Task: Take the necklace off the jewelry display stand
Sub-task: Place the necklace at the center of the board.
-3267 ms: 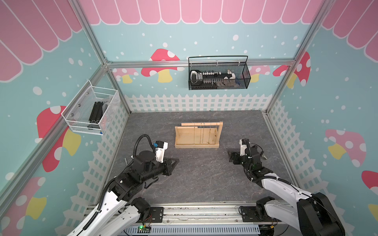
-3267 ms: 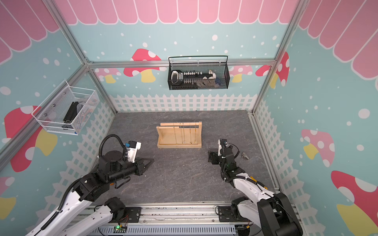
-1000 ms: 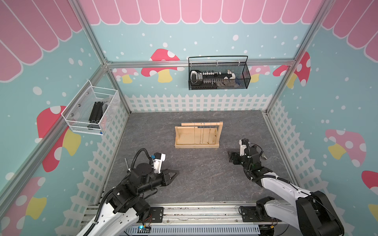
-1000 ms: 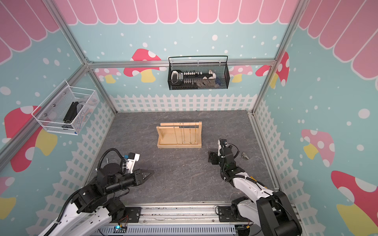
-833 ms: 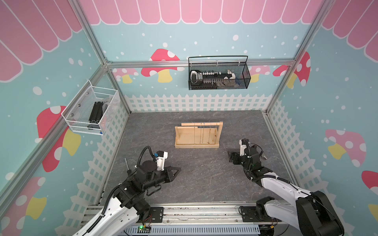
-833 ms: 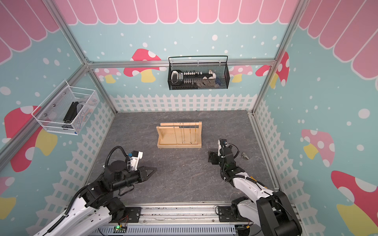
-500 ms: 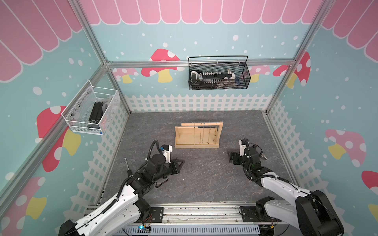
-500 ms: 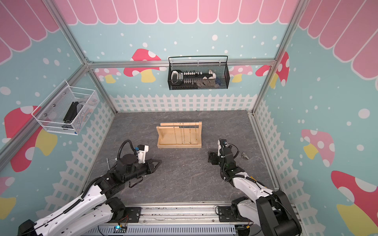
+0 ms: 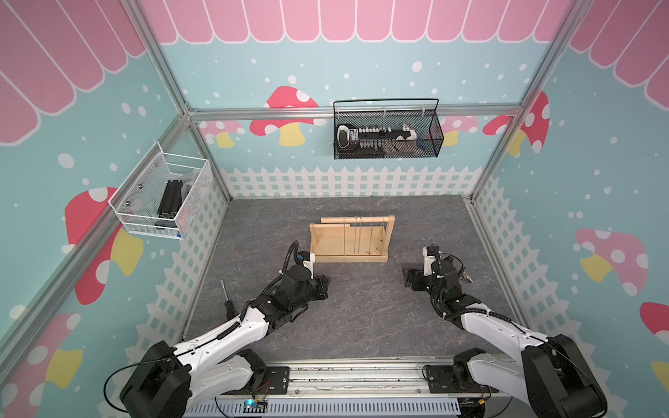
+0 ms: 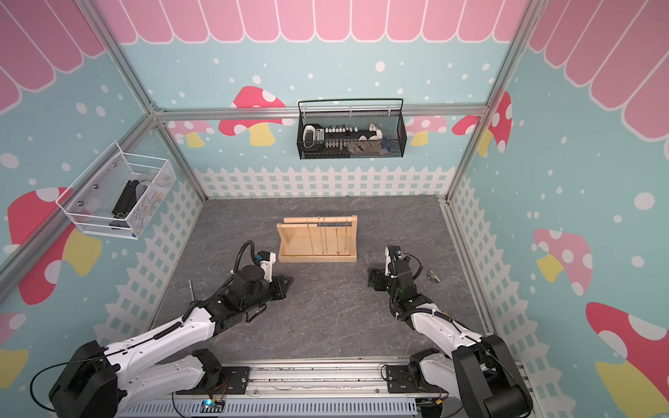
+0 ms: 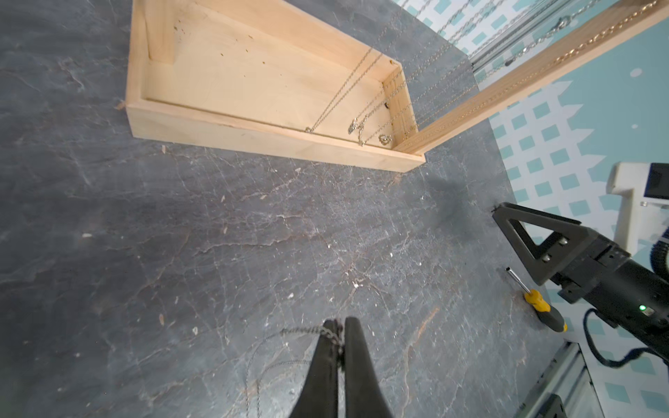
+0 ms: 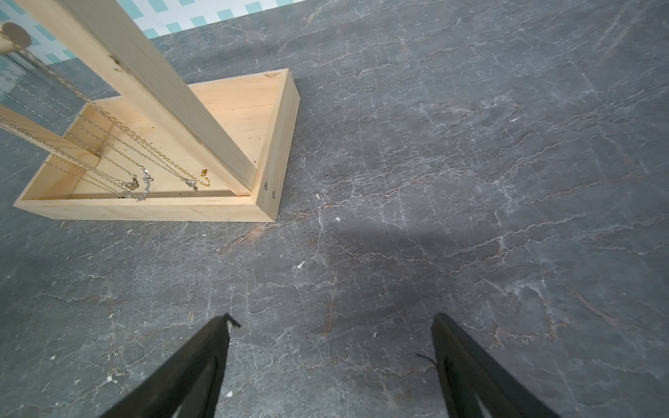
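Both top views look steeply down from high, well in front of the jewelry display stand. Wrist cameras sit low and near its front, facing it from opposite ends. All four views share the stand.

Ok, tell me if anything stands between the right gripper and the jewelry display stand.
Nothing visible does: in the right wrist view only bare grey tabletop lies between the open right gripper and the jewelry display stand.

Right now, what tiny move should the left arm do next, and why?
Probably open the left jaws. They are shut on the necklace, which is already off the jewelry display stand and seems to trail on the table.
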`<control>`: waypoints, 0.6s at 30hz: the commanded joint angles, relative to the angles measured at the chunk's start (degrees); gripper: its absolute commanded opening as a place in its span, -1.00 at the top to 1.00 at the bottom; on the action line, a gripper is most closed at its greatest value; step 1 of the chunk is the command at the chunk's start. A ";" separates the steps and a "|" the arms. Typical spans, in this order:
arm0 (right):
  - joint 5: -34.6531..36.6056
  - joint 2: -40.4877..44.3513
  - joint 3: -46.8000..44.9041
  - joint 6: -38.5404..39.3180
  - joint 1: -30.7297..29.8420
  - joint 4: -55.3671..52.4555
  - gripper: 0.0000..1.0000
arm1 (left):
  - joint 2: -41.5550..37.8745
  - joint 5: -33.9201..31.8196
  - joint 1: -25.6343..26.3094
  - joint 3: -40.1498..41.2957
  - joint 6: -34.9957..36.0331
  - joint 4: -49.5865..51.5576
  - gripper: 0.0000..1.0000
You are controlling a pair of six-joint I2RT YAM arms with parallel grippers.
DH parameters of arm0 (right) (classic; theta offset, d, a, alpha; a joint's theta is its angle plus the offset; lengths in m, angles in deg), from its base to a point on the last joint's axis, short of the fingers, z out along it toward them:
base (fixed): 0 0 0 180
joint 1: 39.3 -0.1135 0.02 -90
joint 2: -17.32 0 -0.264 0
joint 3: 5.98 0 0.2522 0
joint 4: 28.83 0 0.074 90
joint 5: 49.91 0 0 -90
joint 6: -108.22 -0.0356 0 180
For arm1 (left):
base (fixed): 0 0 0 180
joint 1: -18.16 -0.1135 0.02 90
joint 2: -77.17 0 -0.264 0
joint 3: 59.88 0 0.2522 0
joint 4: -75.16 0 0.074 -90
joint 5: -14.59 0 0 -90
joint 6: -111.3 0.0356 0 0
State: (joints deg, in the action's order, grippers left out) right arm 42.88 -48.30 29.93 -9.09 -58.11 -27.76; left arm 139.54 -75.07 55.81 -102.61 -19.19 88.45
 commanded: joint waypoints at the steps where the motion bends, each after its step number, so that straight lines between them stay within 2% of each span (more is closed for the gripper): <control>1: -0.23 -0.53 1.08 -1.01 -0.26 0.64 -0.77 | 2.20 -3.54 0.28 -0.87 2.60 -3.49 0.91; 18: -0.94 -2.30 1.29 -1.41 -0.24 1.42 -0.77 | 18.33 -5.60 0.31 -4.61 6.02 -9.14 0.90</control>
State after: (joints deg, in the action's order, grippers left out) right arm 42.38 -49.92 30.00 -9.31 -58.11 -27.59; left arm 155.43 -79.55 55.81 -104.97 -14.36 81.96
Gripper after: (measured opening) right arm 0.886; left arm 0.052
